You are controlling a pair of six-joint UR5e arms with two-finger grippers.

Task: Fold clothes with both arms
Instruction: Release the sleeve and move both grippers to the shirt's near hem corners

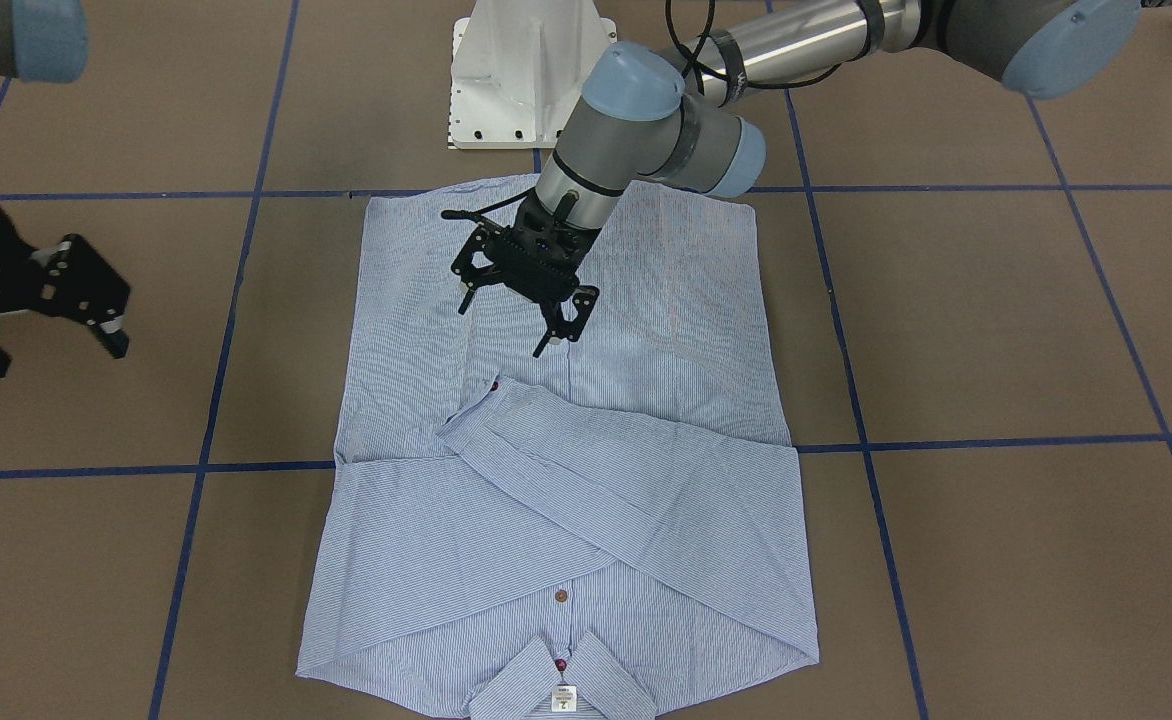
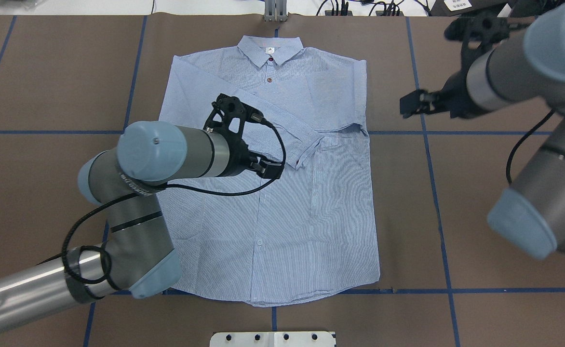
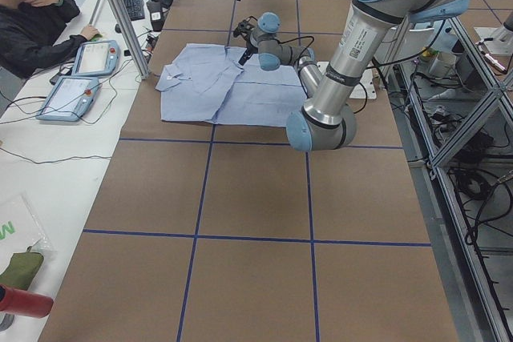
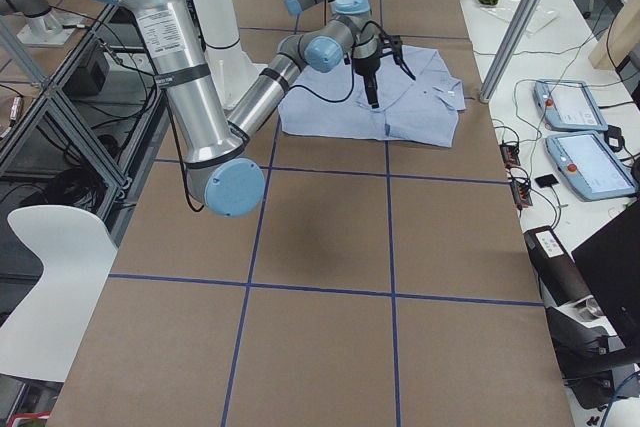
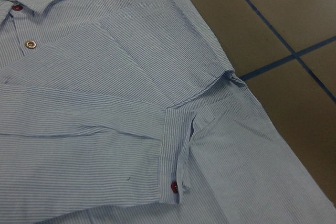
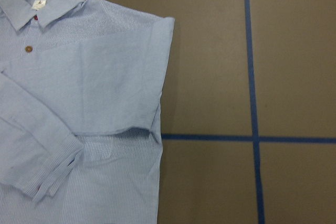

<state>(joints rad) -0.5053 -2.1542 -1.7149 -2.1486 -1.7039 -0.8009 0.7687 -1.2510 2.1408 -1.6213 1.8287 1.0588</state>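
Observation:
The light blue striped shirt (image 1: pixel 566 500) lies flat and face up on the brown table, collar (image 2: pixel 270 48) on the side far from the robot. Both sleeves are folded across the chest, and one cuff with a dark red button (image 5: pixel 175 186) lies at the middle. My left gripper (image 1: pixel 506 325) hangs open and empty well above the shirt's lower front; it also shows in the overhead view (image 2: pixel 229 108). My right gripper (image 1: pixel 51 355) is open and empty, above bare table beside the shirt (image 2: pixel 410 103). The right wrist view shows the folded shoulder edge (image 6: pixel 157 77).
The white pedestal base (image 1: pixel 516 80) stands behind the shirt's hem. Blue tape lines (image 1: pixel 846 445) cross the brown table. An operator (image 3: pixel 36 18) sits beside teach pendants (image 3: pixel 76 94) on a side bench. Bare table lies on both sides of the shirt.

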